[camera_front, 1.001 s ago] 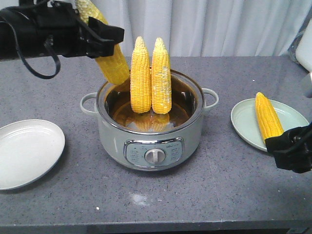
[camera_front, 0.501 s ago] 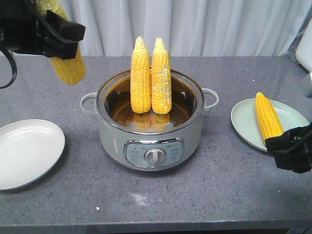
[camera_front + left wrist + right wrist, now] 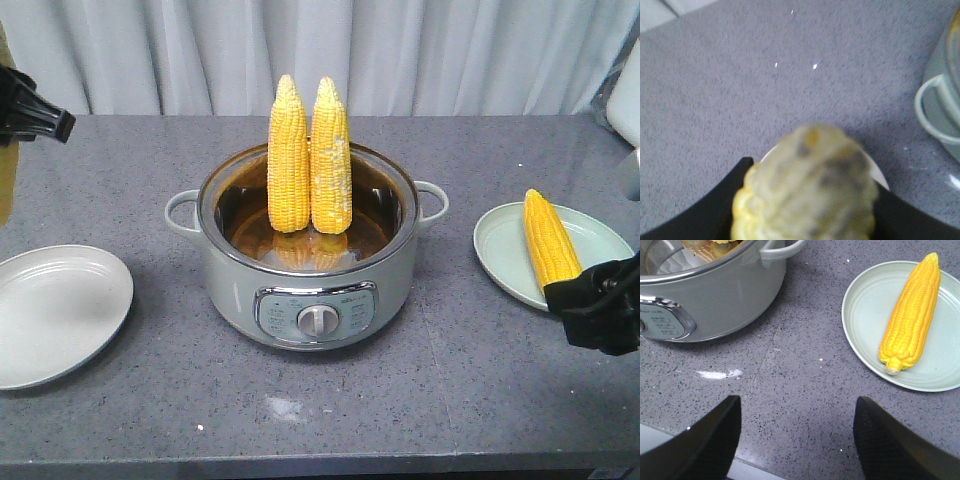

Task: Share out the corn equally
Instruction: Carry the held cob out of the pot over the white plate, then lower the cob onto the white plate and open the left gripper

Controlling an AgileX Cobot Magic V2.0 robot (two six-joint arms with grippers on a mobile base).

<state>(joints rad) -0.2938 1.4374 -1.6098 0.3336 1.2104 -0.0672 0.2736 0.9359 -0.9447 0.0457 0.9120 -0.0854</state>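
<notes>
My left fingers (image 3: 735, 205) are clenched on 1 corn cob (image 3: 807, 185), held in the air near the left plate (image 3: 60, 330). 2 cobs (image 3: 289, 160) stand upright in the pot (image 3: 230, 270). My right fingers (image 3: 715, 440) are spread apart over the table (image 3: 790, 390), beside the right plate (image 3: 860, 305) bearing 1 cob (image 3: 912, 310).

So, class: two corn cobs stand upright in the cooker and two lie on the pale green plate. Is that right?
No: only one cob lies on the pale green plate, per the right wrist view. The rest holds.
</notes>
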